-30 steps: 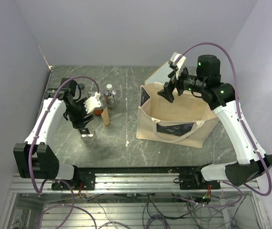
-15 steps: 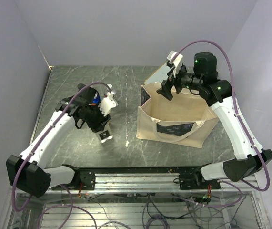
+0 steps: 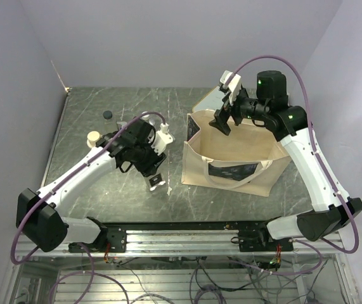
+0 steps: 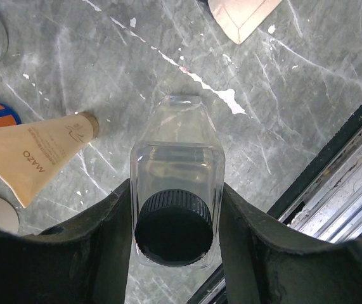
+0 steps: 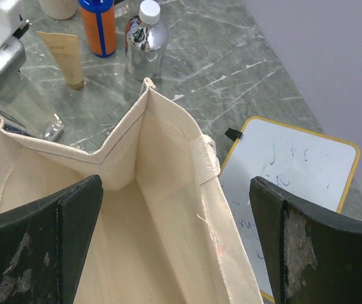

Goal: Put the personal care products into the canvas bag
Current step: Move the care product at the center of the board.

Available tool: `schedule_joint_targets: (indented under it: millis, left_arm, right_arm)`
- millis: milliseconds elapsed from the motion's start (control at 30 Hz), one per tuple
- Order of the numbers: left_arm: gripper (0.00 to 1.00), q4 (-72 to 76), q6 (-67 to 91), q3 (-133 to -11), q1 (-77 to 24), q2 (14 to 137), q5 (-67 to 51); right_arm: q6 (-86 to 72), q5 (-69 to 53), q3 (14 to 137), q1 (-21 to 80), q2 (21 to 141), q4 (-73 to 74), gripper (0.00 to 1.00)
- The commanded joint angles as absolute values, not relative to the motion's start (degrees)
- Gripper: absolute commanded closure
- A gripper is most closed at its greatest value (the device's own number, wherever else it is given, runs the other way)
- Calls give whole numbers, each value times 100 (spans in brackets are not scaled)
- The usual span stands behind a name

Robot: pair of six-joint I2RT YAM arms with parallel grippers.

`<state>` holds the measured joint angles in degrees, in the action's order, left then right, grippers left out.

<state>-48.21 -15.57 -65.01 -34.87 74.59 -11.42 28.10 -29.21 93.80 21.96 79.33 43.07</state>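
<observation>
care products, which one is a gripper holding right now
The clear bottle with the black cap, clamped in the left gripper. The tan tube, orange bottle and silvery bottle all sit on the table.

Mouth: canvas bag point(image 3: 244, 147) open, right hand point(image 3: 222, 121) above far corner.
Lane: bare tabletop point(image 3: 173, 158) from left hand point(image 4: 175, 196) with clear bottle point(image 4: 177, 158) to bag.
</observation>
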Motion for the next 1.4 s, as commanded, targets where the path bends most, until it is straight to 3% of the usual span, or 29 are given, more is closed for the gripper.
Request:
schedule_joint_targets:
  millis: [0, 333, 467, 667, 867, 1067, 1367]
  left_arm:
    - [81, -4187, -1125, -6586, -3545, 7387, -749]
    - [43, -4179, -1220, -6540, -3541, 7459, -1393]
    - [22, -4210, -1267, -6508, -3539, 7438, -1637]
    - [6, -4340, -1473, -6514, -3522, 7190, -1958]
    - [1, -4483, -1590, -6599, -2931, 6590, -1921]
    - [1, -4370, -1178, -6879, -1344, 5962, -1988]
    - [1, -3994, -670, -6903, -308, 5943, -558]
  right_arm:
    - [2738, -3103, 9548, 2263, 7847, 4102, 0]
    - [2383, -2979, 9028, 2780, 7751, 3409, 0]
    - [2400, -2918, 9059, 3033, 7838, 3433, 0]
    - [2308, -3059, 9185, 3114, 7857, 3463, 0]
    - [1980, -3067, 9415, 3342, 7941, 3387, 0]
    - [1849, -2269, 9830, 4044, 8242, 3364, 0]
    - [1574, -668, 9736, 5714, 9074, 2929, 0]
